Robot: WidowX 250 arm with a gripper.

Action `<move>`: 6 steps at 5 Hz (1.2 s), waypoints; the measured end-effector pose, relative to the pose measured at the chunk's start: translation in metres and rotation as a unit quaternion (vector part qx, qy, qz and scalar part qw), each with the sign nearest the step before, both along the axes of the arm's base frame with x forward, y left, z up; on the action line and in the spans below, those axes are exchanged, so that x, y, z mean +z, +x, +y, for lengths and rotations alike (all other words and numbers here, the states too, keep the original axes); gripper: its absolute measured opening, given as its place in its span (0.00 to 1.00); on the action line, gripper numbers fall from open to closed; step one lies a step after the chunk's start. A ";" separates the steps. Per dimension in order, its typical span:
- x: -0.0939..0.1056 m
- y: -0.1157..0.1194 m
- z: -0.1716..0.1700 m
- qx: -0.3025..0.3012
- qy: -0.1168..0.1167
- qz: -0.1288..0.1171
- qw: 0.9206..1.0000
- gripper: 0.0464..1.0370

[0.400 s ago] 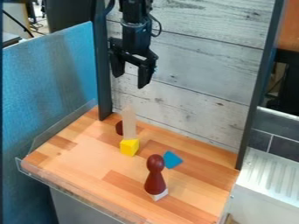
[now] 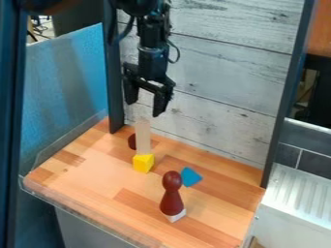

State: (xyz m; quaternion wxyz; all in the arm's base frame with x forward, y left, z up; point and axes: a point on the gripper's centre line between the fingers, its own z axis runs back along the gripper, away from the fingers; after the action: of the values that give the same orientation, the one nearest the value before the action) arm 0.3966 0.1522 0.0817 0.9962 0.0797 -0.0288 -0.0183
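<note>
A clear rim [image 2: 81, 218] edges the wooden bench [image 2: 90, 179]. Behind rises a pale plank wall [image 2: 226, 72] between dark posts [image 2: 284, 106]. A blue panel [image 2: 65, 82] stands left; at right, dark tiles [image 2: 286, 147] sit above a white ribbed surface [image 2: 300, 193].

- Whitewashed plank wall [image 2: 226, 63] between dark uprights [image 2: 115, 72]
- Blue panel [image 2: 65, 87] at left
- Wooden worktop [image 2: 87, 177] with clear edging [image 2: 90, 219]
- Dark grey tiles [image 2: 313, 140] above a white ribbed surface [image 2: 300, 198]

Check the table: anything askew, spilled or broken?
Nothing spilled or visibly broken. One oddity: the dark red pin seems perched off-centre on the white block, whose corner pokes out. Can't tell whether the pale upright block stands on or behind the yellow block.
</note>
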 end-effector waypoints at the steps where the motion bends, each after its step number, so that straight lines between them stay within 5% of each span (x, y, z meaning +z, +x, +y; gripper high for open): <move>1: -0.017 0.012 -0.003 0.008 0.012 0.009 1.000 0.96; 3: -0.035 0.022 0.003 0.026 0.019 0.019 0.999 0.96; 6: -0.031 0.019 0.007 0.005 0.004 0.028 1.000 0.96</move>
State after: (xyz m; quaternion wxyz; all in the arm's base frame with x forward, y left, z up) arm 0.4158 0.1594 0.0507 0.9964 0.0837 -0.0004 -0.0161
